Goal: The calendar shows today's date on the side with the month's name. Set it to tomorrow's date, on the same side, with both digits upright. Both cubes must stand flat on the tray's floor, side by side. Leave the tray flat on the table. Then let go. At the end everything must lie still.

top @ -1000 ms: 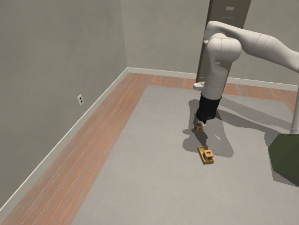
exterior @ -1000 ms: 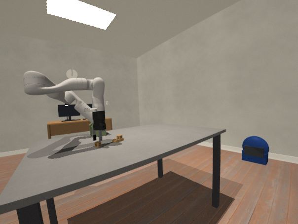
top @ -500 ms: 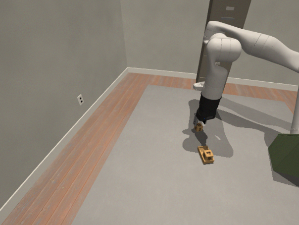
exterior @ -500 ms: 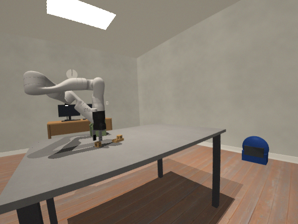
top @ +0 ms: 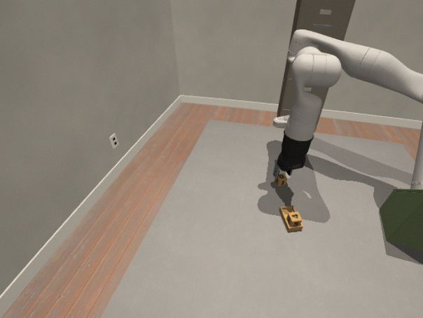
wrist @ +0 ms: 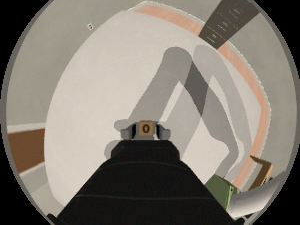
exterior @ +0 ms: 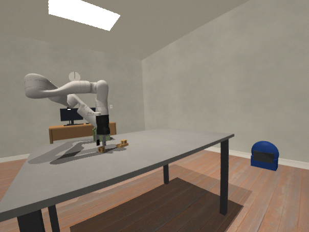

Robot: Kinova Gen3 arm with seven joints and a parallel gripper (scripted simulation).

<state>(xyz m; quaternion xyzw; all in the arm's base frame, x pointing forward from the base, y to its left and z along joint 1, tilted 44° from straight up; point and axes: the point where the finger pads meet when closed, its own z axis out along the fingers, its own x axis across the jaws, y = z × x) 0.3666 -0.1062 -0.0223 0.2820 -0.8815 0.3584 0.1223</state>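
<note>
The grey tabletop (top: 217, 245) fills most of the top view, running from the lower left up to the orange floor strip near the wall. Open surface lies all around the work, and the tabletop's edges sit far from it in both room views. Only a dark green box (top: 403, 217) crowds the right edge of the frame.

The white arm (top: 308, 91) reaches in from the upper right and points straight down, just right of centre. Its black wrist ends in the claw (top: 281, 174), which stands wide with nothing gripped. The fingers straddle a loose cube (top: 281, 180) that sits on the tabletop, showing a 0 on top in the wrist view and what looks like a 1 on a side.

Below it, near but apart, lies the small wooden tray (top: 290, 219), flat on the tabletop. A second cube (top: 295, 218) stands in the tray's lower half, with a 4 on top; the upper slot is vacant.

I judge the step in hand is grasping the loose cube to turn it and return it. The next move calls for closing squarely on two opposite faces, then lifting straight up. The vacant slot is snug between the tray wall and the seated cube, so the descent there needs care.
</note>
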